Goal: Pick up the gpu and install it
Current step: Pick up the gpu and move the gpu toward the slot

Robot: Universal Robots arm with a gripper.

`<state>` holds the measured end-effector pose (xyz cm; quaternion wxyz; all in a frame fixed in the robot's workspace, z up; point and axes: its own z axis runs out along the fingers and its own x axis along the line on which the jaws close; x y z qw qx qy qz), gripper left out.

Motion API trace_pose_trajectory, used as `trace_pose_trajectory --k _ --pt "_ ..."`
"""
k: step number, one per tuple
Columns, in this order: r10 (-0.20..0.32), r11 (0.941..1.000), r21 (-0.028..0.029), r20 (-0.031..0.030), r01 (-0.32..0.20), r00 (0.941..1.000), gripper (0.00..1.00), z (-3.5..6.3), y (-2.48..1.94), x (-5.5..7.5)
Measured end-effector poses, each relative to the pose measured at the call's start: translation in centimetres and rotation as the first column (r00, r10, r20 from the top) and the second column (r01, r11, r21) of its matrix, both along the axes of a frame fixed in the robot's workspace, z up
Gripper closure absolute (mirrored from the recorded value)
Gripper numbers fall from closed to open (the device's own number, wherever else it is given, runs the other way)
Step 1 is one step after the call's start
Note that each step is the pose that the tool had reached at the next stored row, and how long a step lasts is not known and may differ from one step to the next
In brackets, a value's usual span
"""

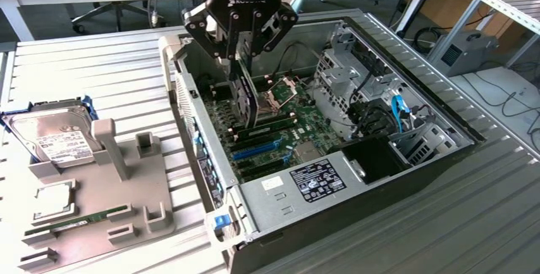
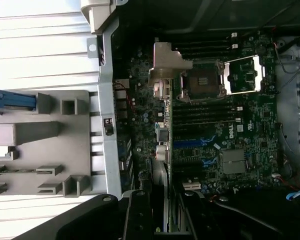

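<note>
Gripper (image 1: 242, 57) part closed, clamping gpu (image 1: 246, 100) upright by top edge, over motherboard (image 1: 291, 125). Risk: card off slot line, bracket snags case wall (image 1: 190, 112), fails to seat.

We see a black claw (image 1: 242, 54), a black-faced gpu (image 1: 246, 97), a dark green motherboard (image 1: 308, 125) with blue slots (image 1: 253, 151), a grey tray (image 1: 95, 186), and a white counter (image 1: 93, 71) striped with ridges.
</note>
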<state>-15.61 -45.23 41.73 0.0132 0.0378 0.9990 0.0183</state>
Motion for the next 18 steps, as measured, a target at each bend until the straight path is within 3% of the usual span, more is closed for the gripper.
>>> trace_pose_trajectory --k 18 --pt "0.0 1.0 0.0001 0.0 0.0 1.0 0.74 -0.83 0.0 1.6"
